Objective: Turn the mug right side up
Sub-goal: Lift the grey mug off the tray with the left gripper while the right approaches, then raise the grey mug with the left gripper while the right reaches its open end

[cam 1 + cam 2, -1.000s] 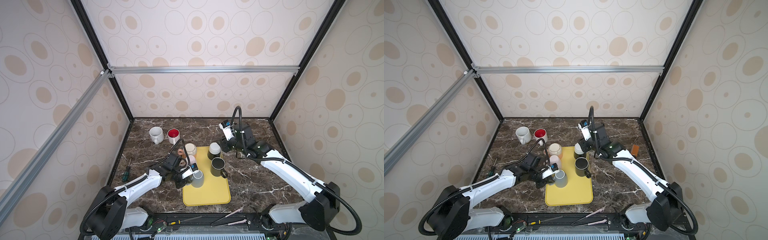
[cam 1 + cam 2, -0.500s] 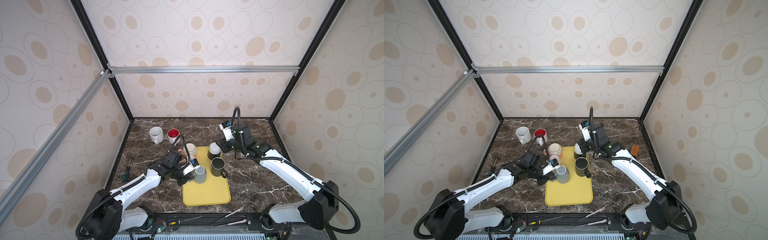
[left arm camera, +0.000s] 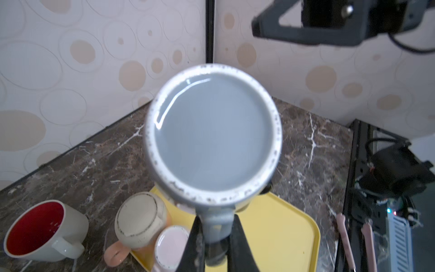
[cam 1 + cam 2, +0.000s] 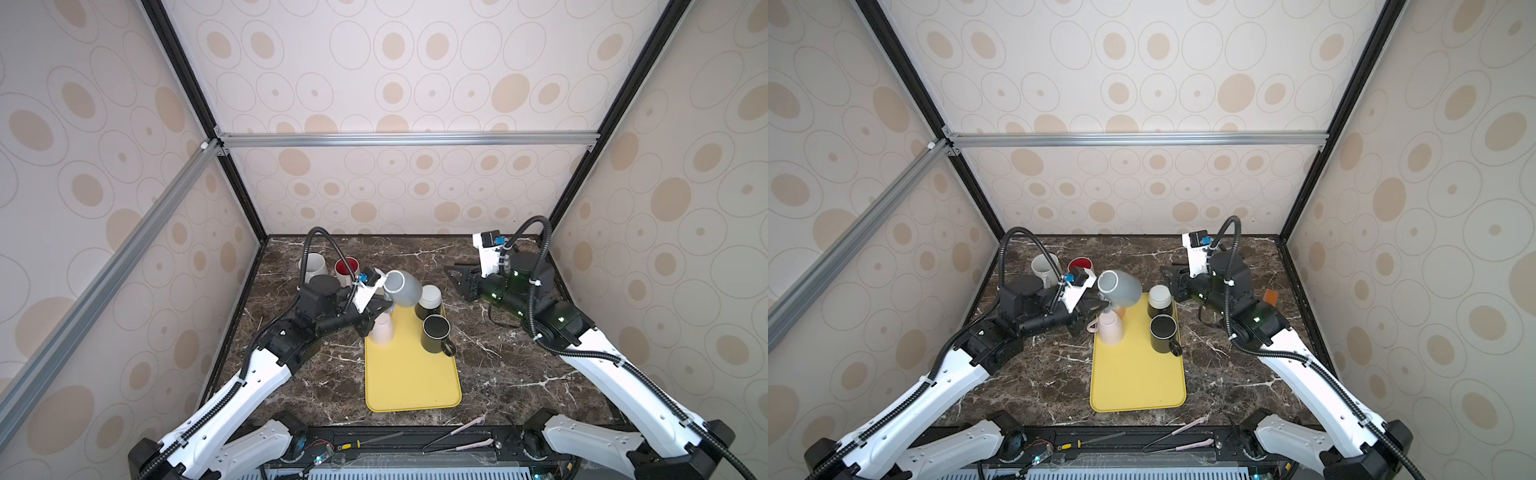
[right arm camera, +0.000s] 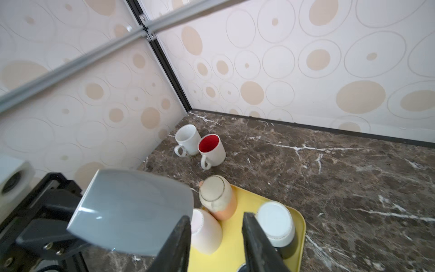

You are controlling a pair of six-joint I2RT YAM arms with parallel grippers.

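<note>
Over the far left corner of the yellow tray [image 4: 411, 382], which lies mid-desk [image 4: 519, 374] toward the near edge, the grey mug [image 4: 402, 287] hangs on its side, clear of everything, so the turn looks about half made. The left gripper [image 4: 380, 306] pinches it tight by the handle [image 3: 216, 223] alone. That is the biggest worry: on so thin a hold the heavy body may swivel or slide out and fall on the upside-down pink mug [image 4: 381, 330] and peach mug [image 3: 138, 219] beneath, chipping one. A smaller worry is that this corner is crowded, so setting the mug down there could knock a neighbour; bare tray lies toward the near edge. Smallest of all, the right gripper [image 4: 451, 274], jaws a little apart and empty, hovers near the mug on the side of the desk's right edge and could clip it. Both top views give the tilt and the height. Only the left wrist view shows the fingers [image 3: 239, 237] flanking the handle; both wrist views show the peach mug that is nearly hidden from above. The right wrist view shows the bare gap between its jaws.
</note>
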